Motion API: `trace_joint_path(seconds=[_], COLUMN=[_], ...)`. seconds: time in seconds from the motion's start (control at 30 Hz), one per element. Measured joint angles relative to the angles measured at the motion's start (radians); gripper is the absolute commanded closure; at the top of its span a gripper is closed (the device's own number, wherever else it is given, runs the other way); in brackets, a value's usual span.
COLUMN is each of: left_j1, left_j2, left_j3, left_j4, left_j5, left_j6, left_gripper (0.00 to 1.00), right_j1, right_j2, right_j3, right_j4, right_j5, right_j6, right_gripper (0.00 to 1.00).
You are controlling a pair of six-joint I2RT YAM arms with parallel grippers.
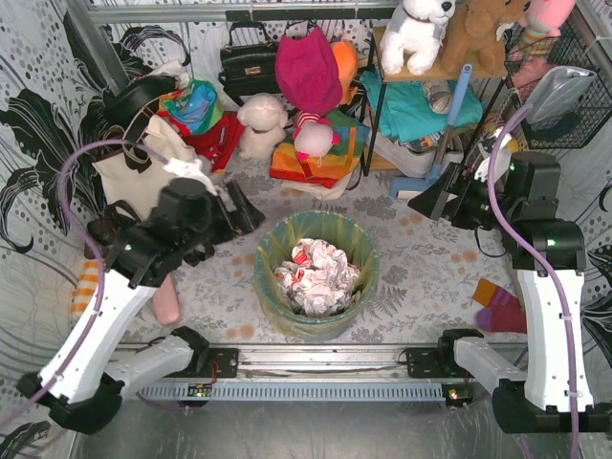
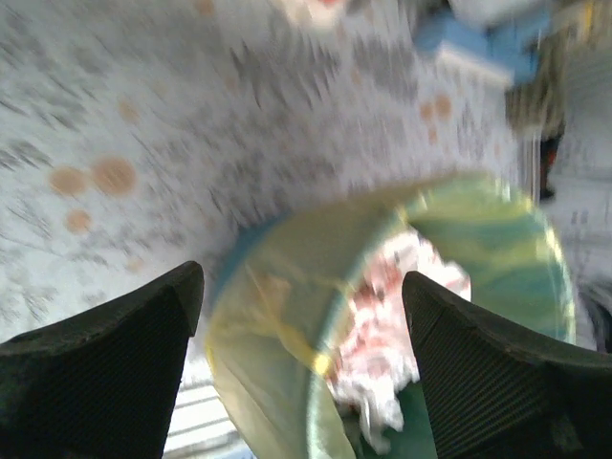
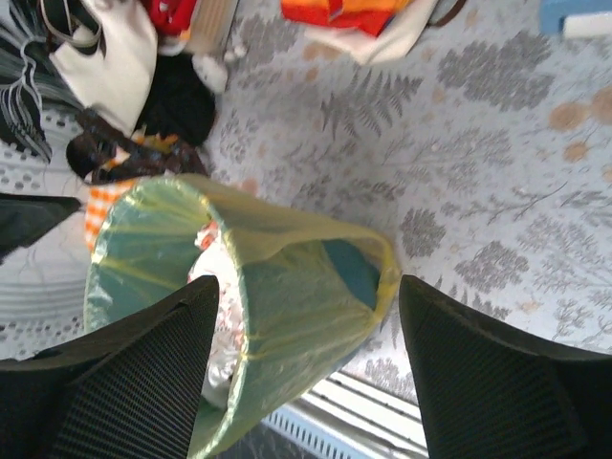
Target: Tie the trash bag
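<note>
Items, as seen from above:

- Bag [image 1: 330,232]: thin yellow plastic. It sits at the centre of the top view, lining a bin [image 3: 349,271] whose teal shows through it. The mouth is open and untied and turned out over the rim.
- Paper [image 1: 317,275]: crumpled, white and red, heaped inside the bag.
- Left gripper [image 2: 301,287]: released, jaws wide apart, nothing between them. In the top view it is just upper left of the bin. Its own view is blurred, so it seems clear of the plastic, though I can't be sure.
- Right gripper [image 3: 308,287]: also released and holding nothing. It sits at centre right of the top view, well apart from the bin. Its wrist view shows the bag in the lower middle, between the two fingers [image 3: 143,363].
- Table [image 1: 421,258]: pale cloth printed with leaves.
- Tote [image 1: 143,167]: cream, upper left of the top view, among heaped clutter.
- Plush toys [image 1: 416,33]: on a shelf along the top edge.
</note>
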Motion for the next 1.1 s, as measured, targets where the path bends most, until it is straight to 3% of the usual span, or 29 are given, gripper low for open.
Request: trace_joint_path(seconds=[0.13,0.27,0.67,0.93,1.1], left_j1=[-0.255,-0.363,-0.386,-0.388,-0.388], left_j2=[0.062,0.098,0.04,-0.039,-0.048], left_j3=[0.016,0.053,0.072,0.046,0.027], left_j4=[-0.083,-0.175,-0.275,-0.278,-0.279], left_j5=[-0.084,-0.164,-0.163,-0.074,-0.048], left_j6=[-0.098,-0.176,-0.24,-0.24,-0.24], left_gripper=[0.07,0.08,0.13,0.32,0.36], right_j1=[0.0,0.017,0.42,0.528,0.561], right_j2=[0.026,0.054,0.24,0.263,0.28], right_j3=[0.013,0.014,0.169,0.175,0.169], right_j4=[-0.056,-0.095,-0.147,-0.171,-0.176], right_j5=[-0.06,-0.068,0.162,0.237,0.247], right_j6=[-0.032,-0.055,-0.058,-0.044,-0.044], right_gripper=[0.26,0.26,0.28,0.33,0.37])
